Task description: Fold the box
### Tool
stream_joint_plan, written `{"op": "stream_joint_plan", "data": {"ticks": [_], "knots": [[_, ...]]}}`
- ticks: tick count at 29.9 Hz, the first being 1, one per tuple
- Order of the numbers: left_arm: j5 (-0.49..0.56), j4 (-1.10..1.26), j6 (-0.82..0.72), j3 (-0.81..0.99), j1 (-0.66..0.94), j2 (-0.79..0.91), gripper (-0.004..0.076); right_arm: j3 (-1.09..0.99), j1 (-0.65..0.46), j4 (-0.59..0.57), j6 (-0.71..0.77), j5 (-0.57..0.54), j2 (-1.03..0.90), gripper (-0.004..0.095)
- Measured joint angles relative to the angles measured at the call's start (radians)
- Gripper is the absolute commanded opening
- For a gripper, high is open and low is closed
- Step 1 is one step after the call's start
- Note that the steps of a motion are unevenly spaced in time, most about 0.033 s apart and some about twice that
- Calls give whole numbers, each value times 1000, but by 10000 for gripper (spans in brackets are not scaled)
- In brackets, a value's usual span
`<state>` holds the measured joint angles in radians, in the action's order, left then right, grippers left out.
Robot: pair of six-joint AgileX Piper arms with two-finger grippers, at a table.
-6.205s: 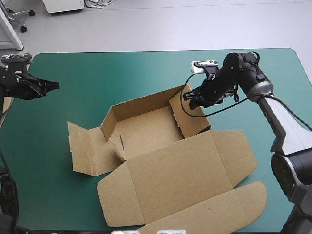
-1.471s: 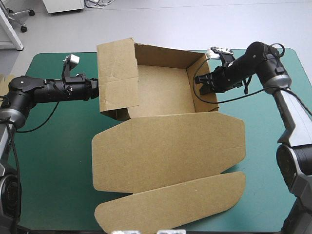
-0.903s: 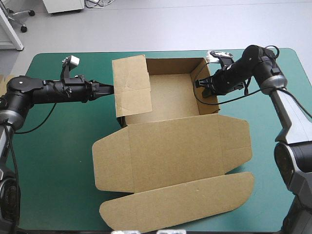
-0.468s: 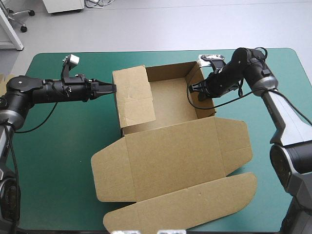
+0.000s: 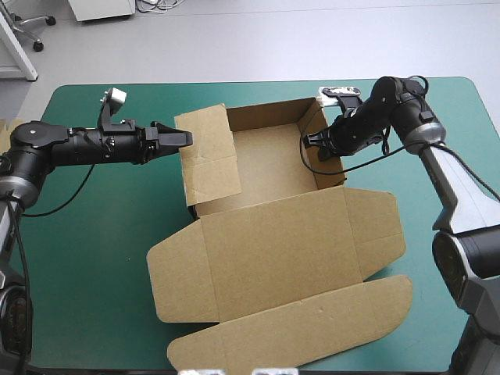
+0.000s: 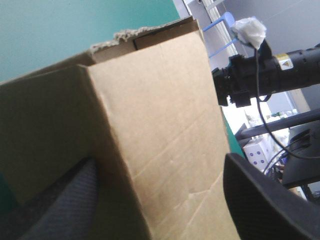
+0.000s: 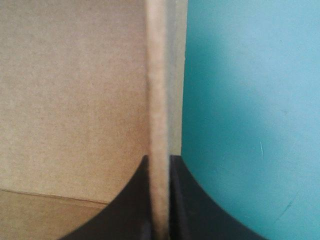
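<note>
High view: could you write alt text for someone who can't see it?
A brown box sits half-folded on a teal-green table: an open tray with raised walls, its lid flat toward the near edge. The right gripper pinches the right wall; the left gripper, open, straddles the raised left flap.

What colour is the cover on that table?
The table's teal-green cover is plain, without pattern; the high view shows it best.

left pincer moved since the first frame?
Yes. The left pincer has moved rightward from the table's left edge to the box's raised left wall, and is open with that wall between its fingers.
</note>
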<state>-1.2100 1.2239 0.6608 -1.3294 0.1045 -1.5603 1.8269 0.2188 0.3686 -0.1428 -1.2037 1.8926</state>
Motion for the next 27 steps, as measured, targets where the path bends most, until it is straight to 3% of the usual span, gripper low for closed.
{"op": "stream_joint_plan", "data": {"ticks": [12, 19, 27], "knots": [[21, -148, -73, 0, -97, 0, 524, 0, 1, -11, 15, 16, 0, -14], [159, -218, -107, 0, -158, 0, 524, -2, 12, -38, 56, 50, 0, -14], [340, -461, -278, 0, -260, 0, 522, -3, 47, -78, 100, 78, 2, -12]]}}
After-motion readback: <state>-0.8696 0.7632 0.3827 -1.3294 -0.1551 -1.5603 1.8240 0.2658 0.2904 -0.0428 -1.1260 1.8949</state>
